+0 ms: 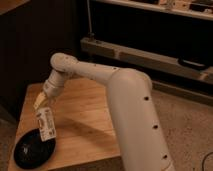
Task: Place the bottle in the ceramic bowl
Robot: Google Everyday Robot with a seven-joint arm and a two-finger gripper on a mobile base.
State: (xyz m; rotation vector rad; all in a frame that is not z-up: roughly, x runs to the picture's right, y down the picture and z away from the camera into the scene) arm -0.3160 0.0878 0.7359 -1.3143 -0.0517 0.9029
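Note:
The slim white bottle (46, 123) with a reddish and dark label hangs tilted from my gripper (41, 104), which is shut on its top end. The bottle's lower end is just above the far right rim of the glossy black ceramic bowl (33, 149), which sits at the front left corner of the wooden table (82, 125). The white arm reaches in from the right, over the table's left half.
The table's front and left edges lie close to the bowl. Dark cabinets stand behind the table. A low metal shelf rail (145, 57) runs along the back right, above a speckled floor (190, 125).

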